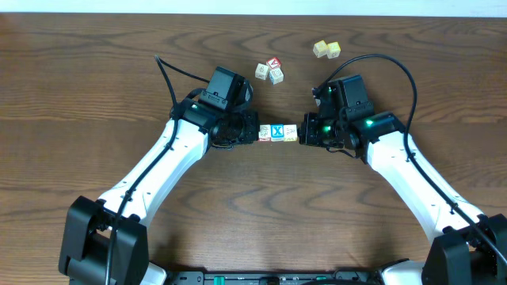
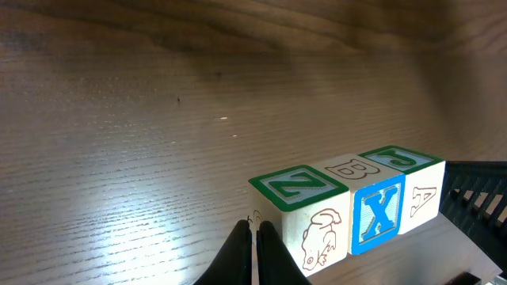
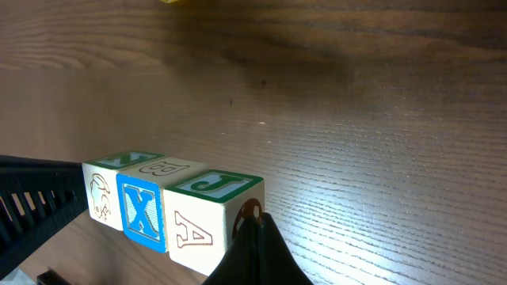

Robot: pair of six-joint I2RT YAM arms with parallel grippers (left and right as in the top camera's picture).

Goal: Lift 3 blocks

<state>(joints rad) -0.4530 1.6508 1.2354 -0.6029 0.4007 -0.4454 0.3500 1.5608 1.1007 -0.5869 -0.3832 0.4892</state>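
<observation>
Your left gripper (image 1: pixel 252 133), fingers together, presses the 9 o'clock end of the three-block row (image 1: pixel 277 132). Your right gripper (image 1: pixel 303 133), likewise together, presses the 3 o'clock end. The blue X block (image 2: pixel 379 215) sits in the middle. Beyond, a red-topped cluster (image 1: pixel 270 71) lies at 12 o'clock and a pale yellow pair (image 1: pixel 325 49) at 1 o'clock.

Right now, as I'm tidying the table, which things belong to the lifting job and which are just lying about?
Job: row of three letter blocks, left gripper and right gripper shut against its ends.
Lying about: cluster of three blocks farther back; pale yellow pair of blocks.
</observation>
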